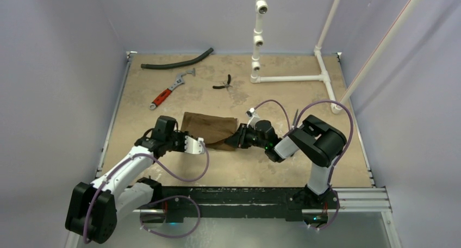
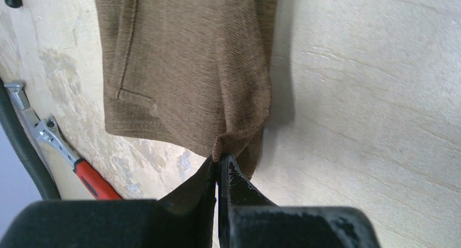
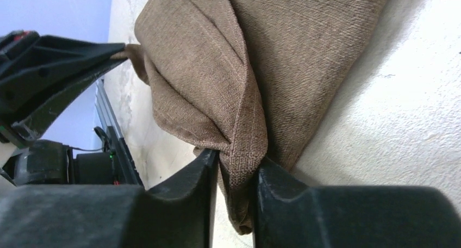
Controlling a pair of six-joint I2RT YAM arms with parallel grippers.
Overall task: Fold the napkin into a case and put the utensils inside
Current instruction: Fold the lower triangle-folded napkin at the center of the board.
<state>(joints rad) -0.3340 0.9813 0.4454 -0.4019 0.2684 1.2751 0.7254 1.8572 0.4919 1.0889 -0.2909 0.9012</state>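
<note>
The dark-brown napkin lies partly folded on the table between my two grippers. My left gripper is shut on its near-left corner, and the left wrist view shows the cloth pinched at the fingertips. My right gripper is opening on the near-right corner, where a bunched fold of napkin sits between the fingers. The near edge is lifted slightly off the table. No utensils show in any view.
A red-handled wrench lies left of centre at the back and also shows in the left wrist view. A black hose lies along the back edge. Small black pliers lie near the white pipe frame.
</note>
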